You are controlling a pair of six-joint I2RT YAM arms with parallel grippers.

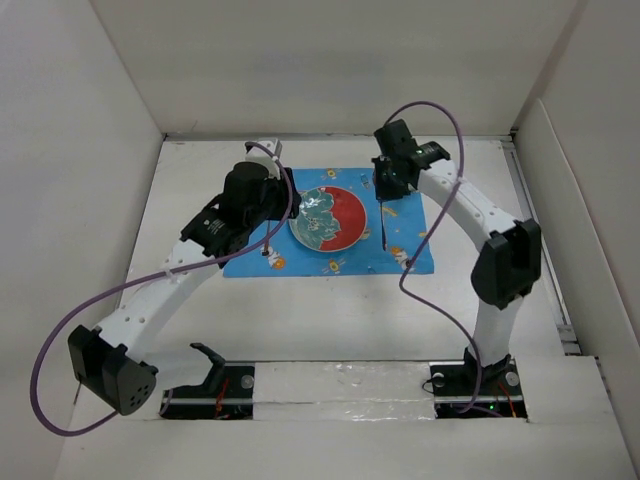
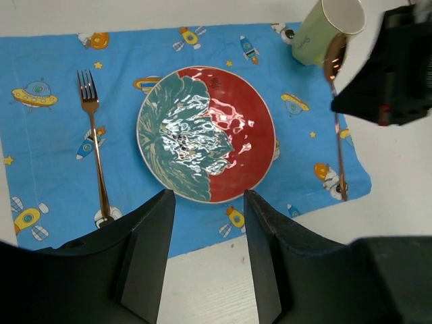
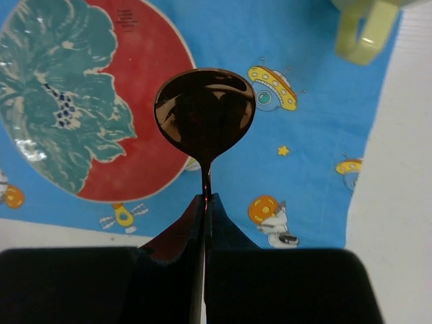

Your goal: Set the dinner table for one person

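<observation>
On the white dinner table (image 1: 330, 320) lies a blue cartoon mat (image 2: 54, 135) with a red and teal plate (image 2: 206, 131) in its middle. A copper fork (image 2: 94, 145) lies left of the plate. A pale green mug (image 2: 324, 30) stands at the mat's far right corner. My right gripper (image 3: 206, 199) is shut on the handle of a copper spoon (image 3: 204, 115), held over the mat right of the plate (image 3: 67, 101); the spoon's bowl points toward the far edge. My left gripper (image 2: 209, 196) hangs open and empty above the mat's left part.
White walls (image 1: 80, 150) close in the table on the left, back and right. Purple cables (image 1: 60, 330) loop off both arms. The left arm (image 1: 245, 195) hides the mat's left part in the top view.
</observation>
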